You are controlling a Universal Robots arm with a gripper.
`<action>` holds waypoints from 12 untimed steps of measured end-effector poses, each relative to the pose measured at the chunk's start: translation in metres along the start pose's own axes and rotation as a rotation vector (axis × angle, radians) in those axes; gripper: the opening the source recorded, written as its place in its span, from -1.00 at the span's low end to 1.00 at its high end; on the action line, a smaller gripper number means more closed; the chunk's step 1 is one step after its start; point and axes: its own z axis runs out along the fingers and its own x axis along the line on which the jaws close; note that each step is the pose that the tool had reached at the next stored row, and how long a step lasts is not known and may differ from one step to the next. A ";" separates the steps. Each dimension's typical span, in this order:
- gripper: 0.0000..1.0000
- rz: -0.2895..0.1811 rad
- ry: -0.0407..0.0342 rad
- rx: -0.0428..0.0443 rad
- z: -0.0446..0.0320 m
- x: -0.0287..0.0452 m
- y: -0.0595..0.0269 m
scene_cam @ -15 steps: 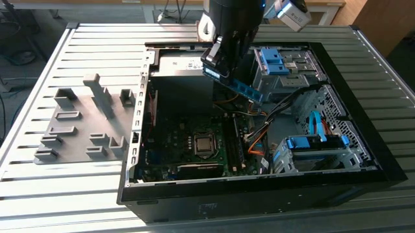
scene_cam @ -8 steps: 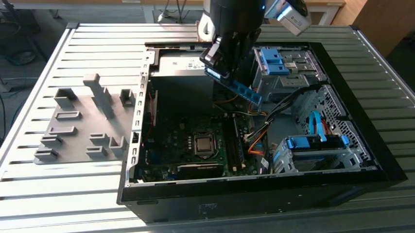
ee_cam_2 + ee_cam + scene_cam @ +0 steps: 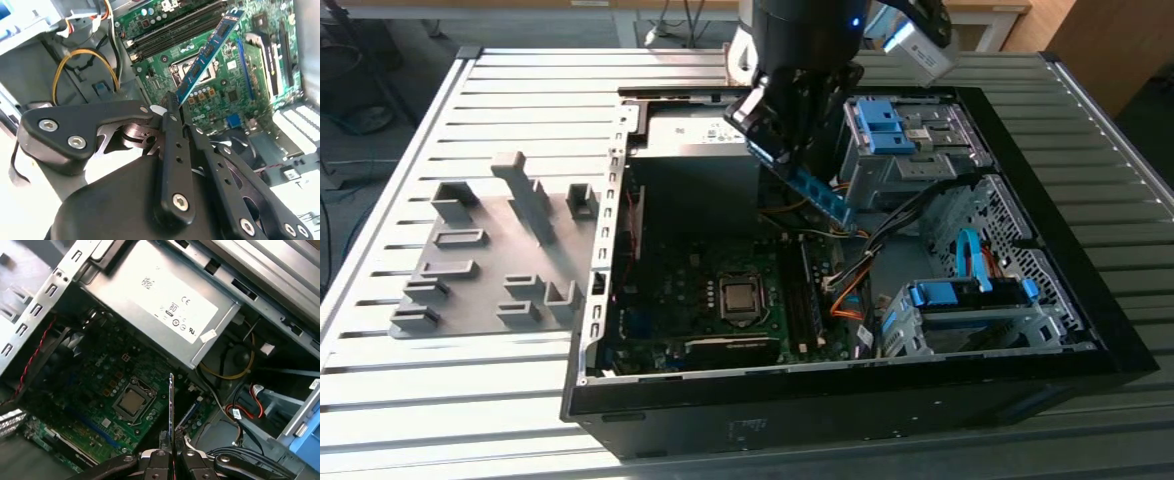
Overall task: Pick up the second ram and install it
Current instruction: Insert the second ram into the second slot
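Gripper (image 3: 171, 104): black link-arm fingers pressed together, pinching one short end of the ram stick (image 3: 210, 47).

Ram stick: long, thin, blue-green board with small dark chips. It is carried in the air and tilted, with its free end pointing down into the open computer case (image 3: 1067, 330). In the first wrist view it appears edge-on as a thin line above the motherboard (image 3: 95, 390), just beside the processor socket (image 3: 132, 402). It touches nothing but the fingers.

Memory slots (image 3: 175, 30): long dark rows on the motherboard beyond the stick's free end, apart from it.

Power supply (image 3: 170, 310): grey metal box with a white label, at the far end of the case.

Yellow cable (image 3: 85, 55): looped beside the motherboard.

Blue drive clips (image 3: 887, 125): on the drive cages, toward the exterior view's right.

Grey tray (image 3: 480, 270): holds upright grey blocks and lies on the slatted table (image 3: 520, 90), outside the case at the exterior view's left.
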 end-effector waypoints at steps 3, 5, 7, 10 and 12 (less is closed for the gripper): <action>-0.72 0.054 0.0007 0.0005 0.0009 0.0000 0.0000; -0.72 0.092 0.0011 0.0008 0.0016 0.0000 0.0000; -0.72 0.128 0.0015 0.0011 0.0022 0.0000 0.0000; -0.72 0.190 0.0023 0.0016 0.0033 0.0001 0.0001; -0.72 0.226 0.0027 0.0019 0.0040 0.0001 0.0001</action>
